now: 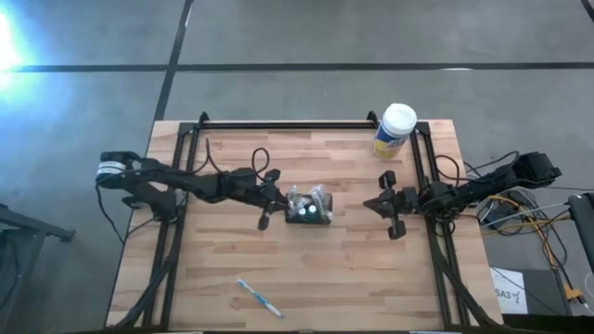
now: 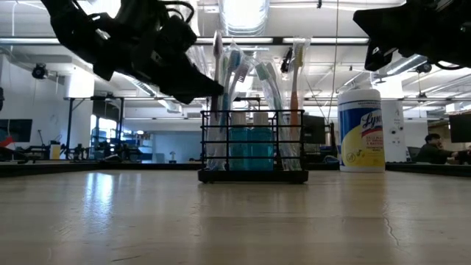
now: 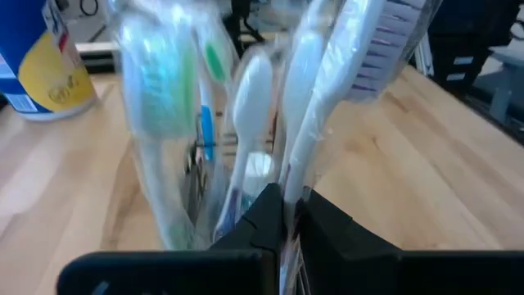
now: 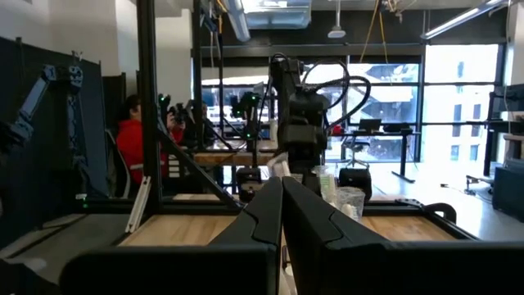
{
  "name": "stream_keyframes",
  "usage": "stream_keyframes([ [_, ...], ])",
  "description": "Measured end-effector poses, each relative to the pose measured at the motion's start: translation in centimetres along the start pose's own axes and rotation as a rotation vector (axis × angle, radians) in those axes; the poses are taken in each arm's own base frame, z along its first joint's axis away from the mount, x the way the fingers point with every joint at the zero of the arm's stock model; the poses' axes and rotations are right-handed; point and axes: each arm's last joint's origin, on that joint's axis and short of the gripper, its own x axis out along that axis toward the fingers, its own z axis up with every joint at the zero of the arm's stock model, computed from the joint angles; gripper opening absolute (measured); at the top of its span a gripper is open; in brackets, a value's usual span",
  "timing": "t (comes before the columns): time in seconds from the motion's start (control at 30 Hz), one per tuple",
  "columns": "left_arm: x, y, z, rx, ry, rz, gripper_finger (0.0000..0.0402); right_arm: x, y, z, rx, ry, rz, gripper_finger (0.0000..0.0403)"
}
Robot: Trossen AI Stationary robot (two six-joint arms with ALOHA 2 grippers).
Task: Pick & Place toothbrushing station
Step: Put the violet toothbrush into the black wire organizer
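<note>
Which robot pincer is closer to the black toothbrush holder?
The left pincer. It is right at the toothbrush holder, shut on a wrapped toothbrush standing in it. The right pincer is shut and empty, hanging off to the holder's other side with bare table between.

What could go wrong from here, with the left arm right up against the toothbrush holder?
The left gripper looks shut on one wrapped toothbrush, not on the toothbrushing station; lifting might pull that brush out and leave the holder behind. The brushes stand tall and lean, so a tug could tip the holder. Another toothbrush lies near the table's front edge, clear of the right gripper, which waits shut.
</note>
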Motion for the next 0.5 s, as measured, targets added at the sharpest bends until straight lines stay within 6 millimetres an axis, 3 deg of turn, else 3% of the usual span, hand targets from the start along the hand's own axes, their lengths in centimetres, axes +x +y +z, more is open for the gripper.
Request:
stream_keyframes([
  [0.27, 1.0, 0.1, -1.6, 0.01, 0.06, -0.006, 0.003, 0.0, 0.0, 0.0, 0.0, 0.0, 0.0, 0.0008],
  [0.5, 1.0, 0.1, -1.7, -0.007, 0.065, -0.006, 0.0041, 0.0, 0.0, 0.0, 0.0, 0.002, 0.0, 0.0008],
])
